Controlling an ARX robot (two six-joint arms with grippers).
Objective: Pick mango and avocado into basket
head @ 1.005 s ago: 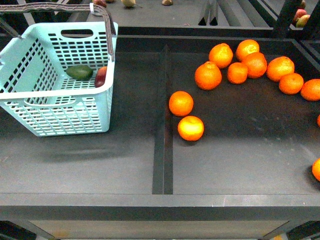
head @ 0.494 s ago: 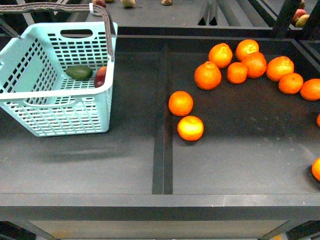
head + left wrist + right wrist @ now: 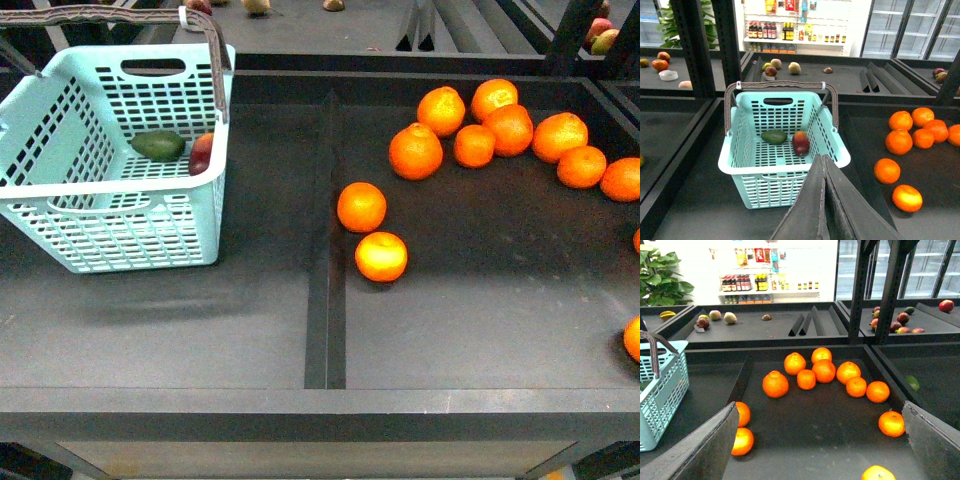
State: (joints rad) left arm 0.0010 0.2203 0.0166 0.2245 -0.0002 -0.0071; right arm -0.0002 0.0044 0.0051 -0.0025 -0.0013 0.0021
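The light teal basket (image 3: 60,215) stands at the left of the dark shelf, its brown-grey handle raised. Inside it lie the dark green avocado (image 3: 158,145) and, beside it against the right wall, the red mango (image 3: 202,152). The left wrist view shows the same basket (image 3: 740,165) with the avocado (image 3: 774,136) and mango (image 3: 800,142) on its floor. My left gripper (image 3: 822,162) is shut and empty, hanging in front of the basket's near wall. My right gripper (image 3: 820,440) is open, empty, above the shelf with the oranges. Neither arm shows in the front view.
Several oranges (image 3: 475,135) lie on the right half of the shelf, two (image 3: 362,207) close to the raised centre divider (image 3: 326,250). More fruit sits on the shelf behind (image 3: 782,67). A black upright post (image 3: 890,290) stands at the right.
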